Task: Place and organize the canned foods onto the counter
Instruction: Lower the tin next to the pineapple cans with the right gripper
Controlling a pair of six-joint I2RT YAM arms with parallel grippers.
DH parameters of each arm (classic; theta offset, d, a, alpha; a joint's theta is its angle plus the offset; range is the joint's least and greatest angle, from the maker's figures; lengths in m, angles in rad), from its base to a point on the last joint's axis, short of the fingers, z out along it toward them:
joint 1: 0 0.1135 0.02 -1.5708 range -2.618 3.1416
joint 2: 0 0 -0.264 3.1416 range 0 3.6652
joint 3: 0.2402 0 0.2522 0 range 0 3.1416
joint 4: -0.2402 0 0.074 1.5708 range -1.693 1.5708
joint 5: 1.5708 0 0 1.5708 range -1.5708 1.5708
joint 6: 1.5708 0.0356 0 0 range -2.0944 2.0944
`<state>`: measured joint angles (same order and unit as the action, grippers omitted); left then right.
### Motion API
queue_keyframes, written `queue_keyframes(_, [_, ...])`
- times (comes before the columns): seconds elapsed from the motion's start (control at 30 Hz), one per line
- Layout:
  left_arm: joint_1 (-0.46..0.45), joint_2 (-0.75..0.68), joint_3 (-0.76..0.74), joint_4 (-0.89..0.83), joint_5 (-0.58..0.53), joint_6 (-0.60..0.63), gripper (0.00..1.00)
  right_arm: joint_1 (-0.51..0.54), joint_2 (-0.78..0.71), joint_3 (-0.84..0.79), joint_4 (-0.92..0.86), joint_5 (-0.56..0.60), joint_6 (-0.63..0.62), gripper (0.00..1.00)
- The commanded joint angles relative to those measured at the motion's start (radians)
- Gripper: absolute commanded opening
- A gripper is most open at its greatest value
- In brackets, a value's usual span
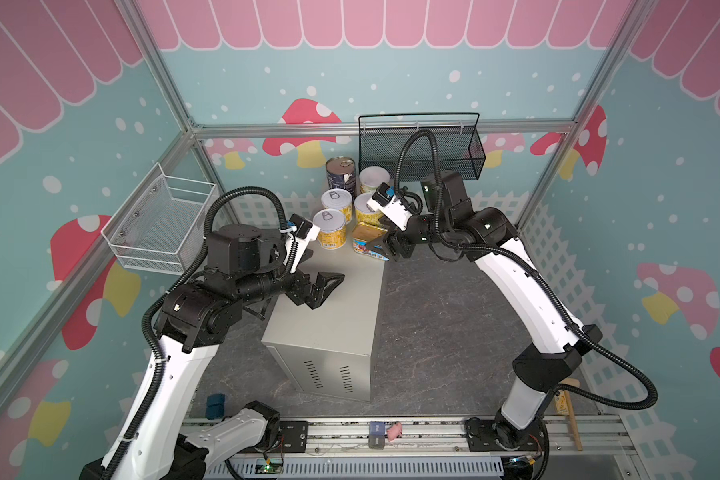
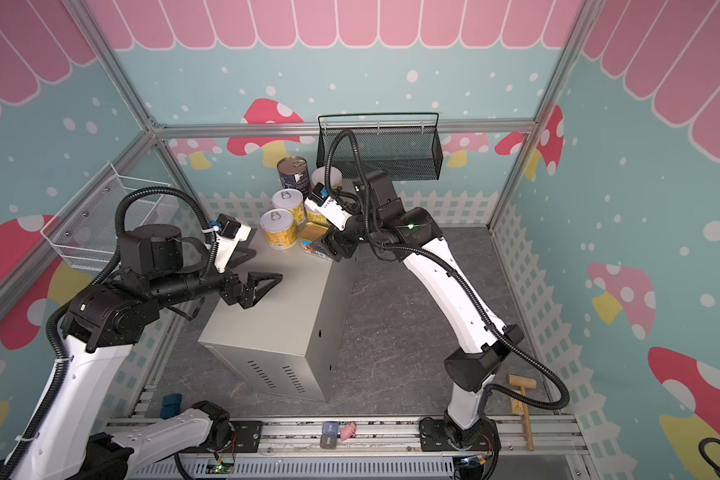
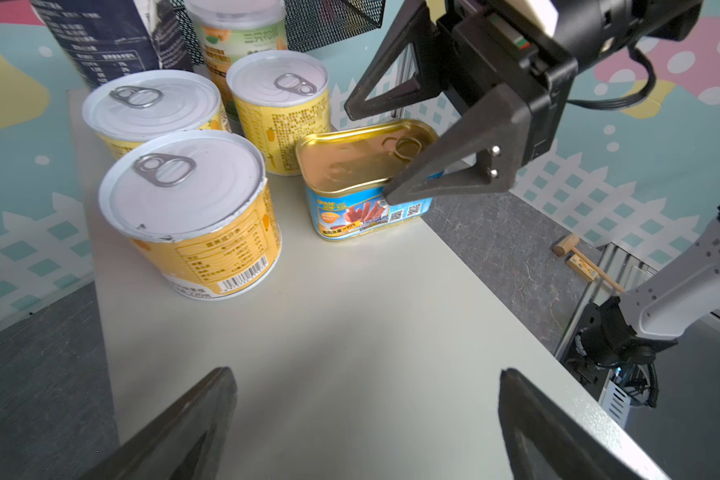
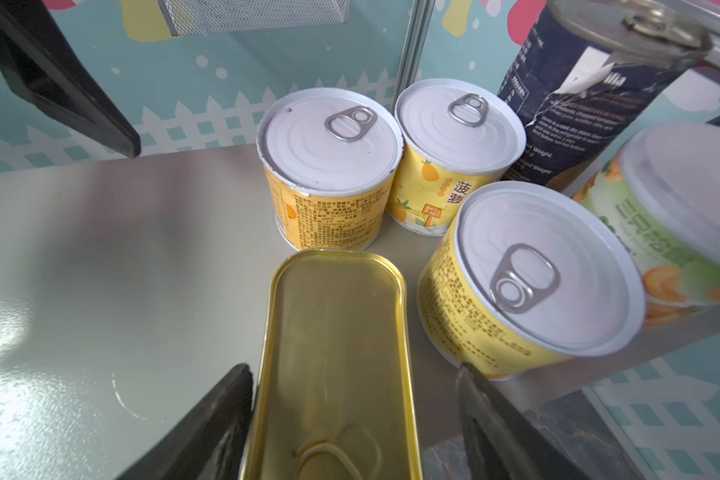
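Reaching low over counter [image 1: 341,316] with right gripper [image 4: 352,370], jaws parted astride gold-topped tin [image 4: 337,324]; hovering left gripper [image 3: 365,374] level nearby, jaws wide.

The near half of the counter [image 1: 337,328] lies bare and open from above, the left gripper [image 3: 366,374] hovering wide over its middle, while its far end is blocked by tightly grouped cans [image 1: 336,200] and the right gripper [image 4: 354,372] straddling the gold-topped tin [image 3: 350,162] at the right edge, on the near side of the cans.

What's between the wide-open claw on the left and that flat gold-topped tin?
Nothing: in the left wrist view, only bare top of the beige-grey metal box lies between the open left gripper and the flat gold-topped rectangular tin.
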<state>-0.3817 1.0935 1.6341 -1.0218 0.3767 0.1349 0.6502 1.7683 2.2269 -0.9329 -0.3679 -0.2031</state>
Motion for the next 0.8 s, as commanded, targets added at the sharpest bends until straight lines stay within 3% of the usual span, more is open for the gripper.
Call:
queue_keyframes(0.0, [0.018,-0.026,-0.025,0.046,0.019,-0.006,0.99,0.009,-0.016,-0.013,-0.004,0.039,-0.005,0.85])
queue_keyframes(0.5, [0.055,-0.069,-0.078,0.097,0.014,-0.025,0.99,0.008,-0.21,-0.307,0.125,0.102,0.08,0.93])
queue_keyframes(0.77, [0.082,-0.087,-0.092,0.115,0.033,-0.034,0.99,0.006,-0.23,-0.345,0.175,0.104,0.099,0.86])
